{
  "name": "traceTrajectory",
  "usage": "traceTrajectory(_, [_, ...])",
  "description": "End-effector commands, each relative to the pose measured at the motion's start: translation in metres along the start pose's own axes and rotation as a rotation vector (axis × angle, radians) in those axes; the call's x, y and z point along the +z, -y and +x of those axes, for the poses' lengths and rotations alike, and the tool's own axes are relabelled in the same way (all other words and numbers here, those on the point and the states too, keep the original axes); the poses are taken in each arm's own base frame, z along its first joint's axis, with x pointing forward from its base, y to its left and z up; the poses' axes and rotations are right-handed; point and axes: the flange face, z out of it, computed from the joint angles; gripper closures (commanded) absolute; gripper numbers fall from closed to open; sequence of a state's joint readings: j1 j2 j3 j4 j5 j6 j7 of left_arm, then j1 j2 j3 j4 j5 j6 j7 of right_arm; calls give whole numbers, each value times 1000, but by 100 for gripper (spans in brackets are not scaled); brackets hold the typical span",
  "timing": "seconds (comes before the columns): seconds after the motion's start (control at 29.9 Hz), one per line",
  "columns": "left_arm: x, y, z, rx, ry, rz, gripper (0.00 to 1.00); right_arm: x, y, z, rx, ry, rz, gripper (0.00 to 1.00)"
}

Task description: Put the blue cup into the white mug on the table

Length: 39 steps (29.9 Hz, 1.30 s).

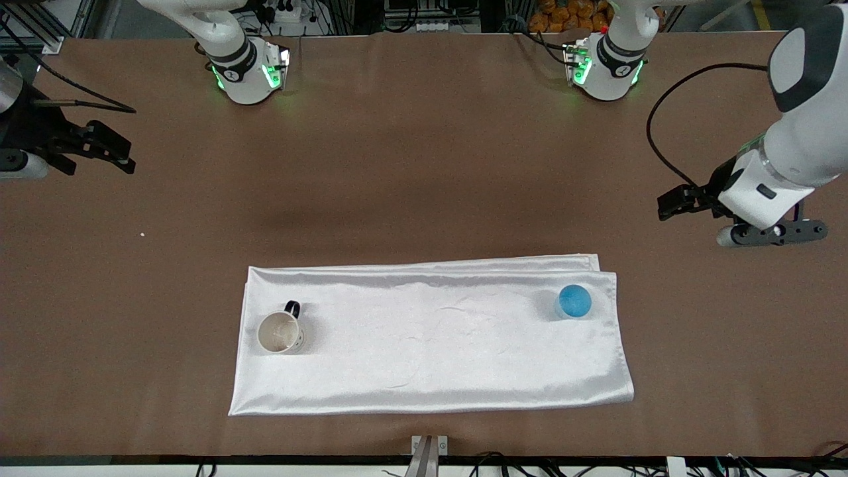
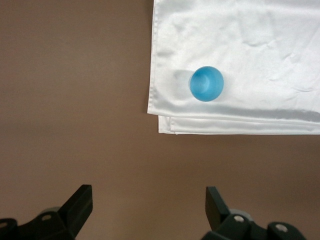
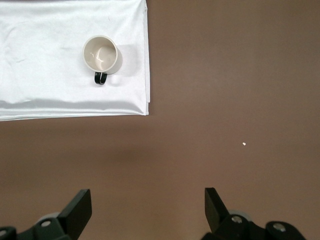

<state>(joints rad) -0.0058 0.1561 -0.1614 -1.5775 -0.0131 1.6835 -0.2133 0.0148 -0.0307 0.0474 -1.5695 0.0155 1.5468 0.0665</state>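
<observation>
The blue cup [image 1: 574,301] stands on the white cloth [image 1: 430,338], near the cloth's corner toward the left arm's end of the table [image 1: 424,165]. It also shows in the left wrist view [image 2: 206,84]. The white mug [image 1: 280,332] stands upright and empty on the cloth toward the right arm's end, its black handle pointing toward the robots; it also shows in the right wrist view [image 3: 100,54]. My left gripper [image 1: 670,203] is open and empty over bare table beside the cloth [image 2: 149,205]. My right gripper [image 1: 122,151] is open and empty over bare table at its own end [image 3: 148,207].
The cloth is folded double, its layered edge [image 1: 464,265] toward the robots. A small white crumb [image 1: 142,234] lies on the table near the right gripper. The arm bases [image 1: 248,73] stand along the table's edge farthest from the front camera. A camera mount [image 1: 429,454] sits at the nearest edge.
</observation>
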Motion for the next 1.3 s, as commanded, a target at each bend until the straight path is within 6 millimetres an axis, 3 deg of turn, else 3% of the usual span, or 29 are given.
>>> traceTrajectory(0.0, [49, -8, 26, 25, 10, -29, 0, 21, 1, 12, 13, 33, -13, 0])
traceTrajectory(0.17, [101, -21, 39, 21, -28, -42, 0, 65, 4, 41, 11, 56, -10, 0])
traceTrajectory(0.4, [163, -34, 44, 21, -56, -56, 0, 163, 8, 92, 12, 82, 2, 0])
traceTrajectory(0.77, [235, -40, 67, 17, -92, -80, 0, 292, 71, 133, 43, 36, 10, 0])
traceTrajectory(0.87, [248, -40, 71, 12, -104, -87, 0, 316, 82, 136, 50, 31, 13, 0])
traceTrajectory(1.0, [264, -36, 74, 5, -109, -89, 0, 332, 91, 140, 45, 7, 19, 0])
traceTrajectory(1.27, [281, -38, 77, 33, -104, -61, 0, 373, 106, 147, 25, -32, 31, 0])
